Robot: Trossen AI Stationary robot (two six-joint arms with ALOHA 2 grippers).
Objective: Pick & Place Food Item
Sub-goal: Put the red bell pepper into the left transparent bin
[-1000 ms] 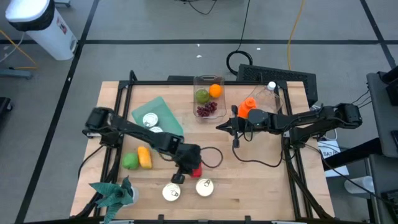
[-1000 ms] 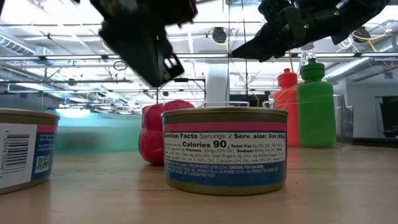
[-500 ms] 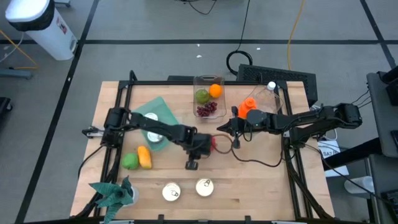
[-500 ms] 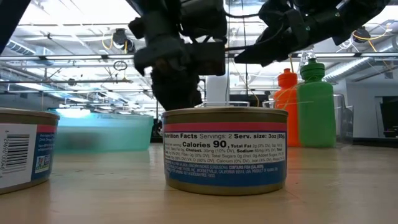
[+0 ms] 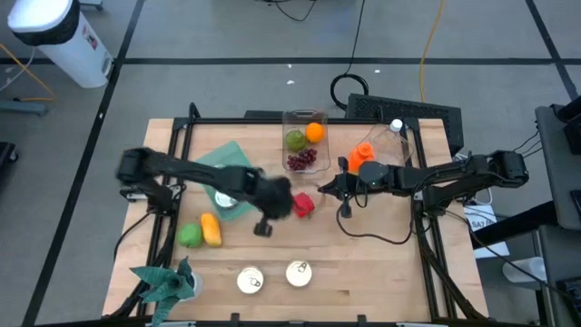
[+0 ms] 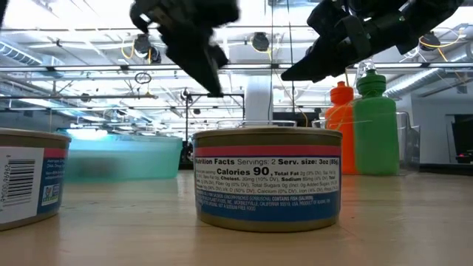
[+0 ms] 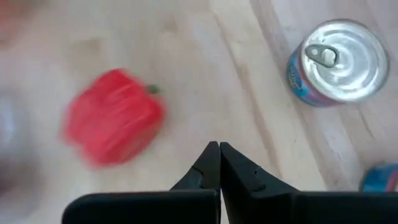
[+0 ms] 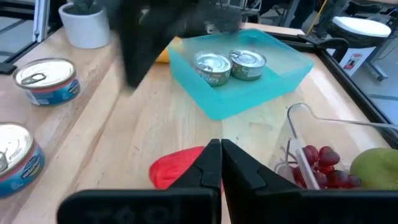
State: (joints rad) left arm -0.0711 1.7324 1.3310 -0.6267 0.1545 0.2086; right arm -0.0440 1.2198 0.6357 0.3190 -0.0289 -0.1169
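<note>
A red bell pepper (image 5: 304, 205) lies mid-table, blurred in the left wrist view (image 7: 112, 124) and showing just beyond my right fingers (image 8: 177, 168). My left gripper (image 5: 281, 205) (image 7: 219, 148) is beside the pepper on its left, shut and apart from it. My right gripper (image 5: 320, 187) (image 8: 219, 146) hangs shut above the table, just far-right of the pepper. The low view does not show the pepper; both grippers are high there, the left one (image 6: 188, 44) blurred and the right one (image 6: 332, 52) sharp.
A teal bin (image 5: 227, 177) holds two cans. A clear container (image 5: 304, 141) holds an apple, an orange and grapes. Two cans (image 5: 250, 280) (image 5: 298, 272) stand near the front edge. A yellow pepper (image 5: 211, 229), a potted plant (image 5: 168, 282) and bottles (image 5: 363, 159) are also here.
The red pepper has gone from beside the front cans toward the far side, to mid-table, together with my left gripper. That gripper now stands apart from it and is drawing back toward the table's left. My right arm has kept still.
</note>
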